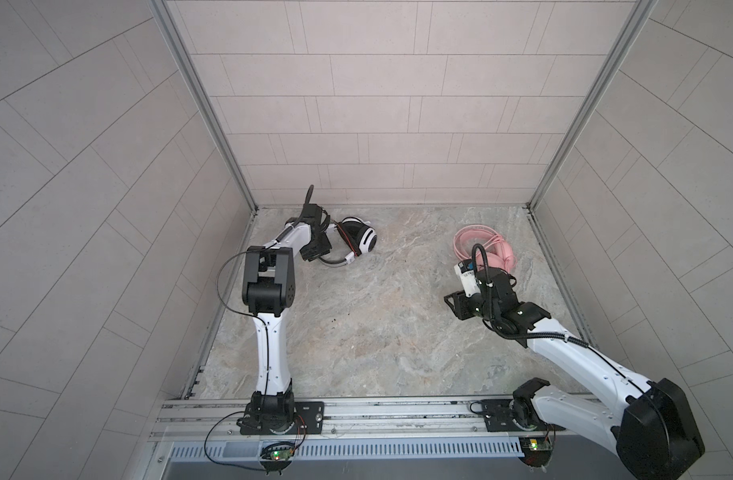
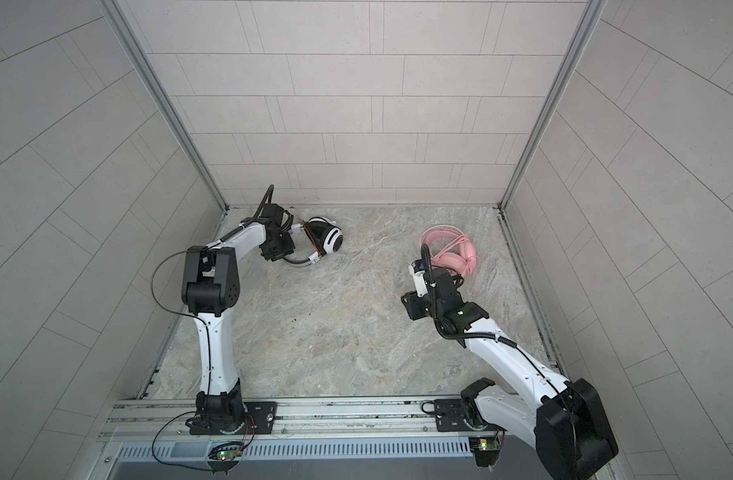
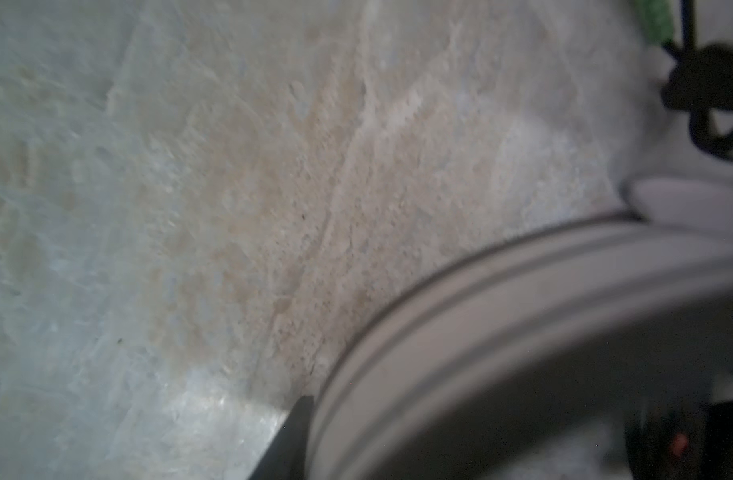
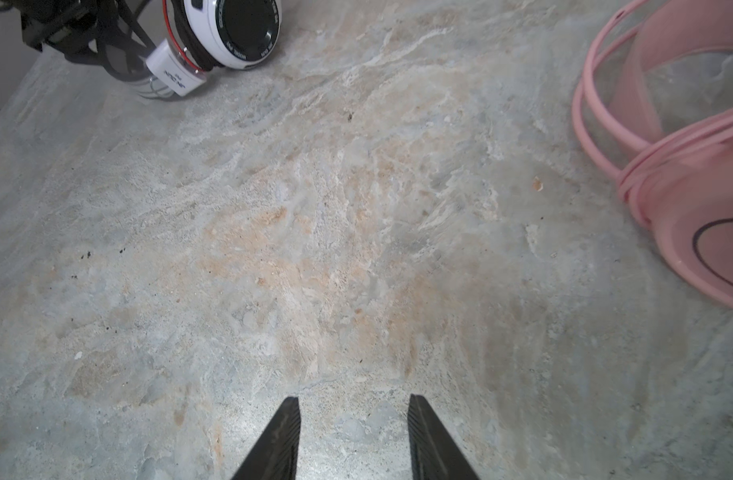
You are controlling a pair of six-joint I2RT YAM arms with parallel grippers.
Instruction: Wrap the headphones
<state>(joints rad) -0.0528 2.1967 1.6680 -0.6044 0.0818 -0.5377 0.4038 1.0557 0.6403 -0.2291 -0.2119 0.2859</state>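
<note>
Lying at left pincer point(image 1: 316, 252), grip untellable, white-and-black headphones point(image 1: 362, 241); pink headphones point(image 1: 501, 251) beside parted right pincer point(image 4: 354, 415).

White-and-black headset point(image 1: 366, 241), upper left of centre in both top views: white cups with black rings and a thin red trim. Pink headset point(image 1: 504, 252), upper right: pink throughout, cable included, with a dark ring on the cup. Table point(image 1: 377, 332): grey marbled with beige-orange patches; walls point(image 1: 356, 104): pale grey tile.
</note>
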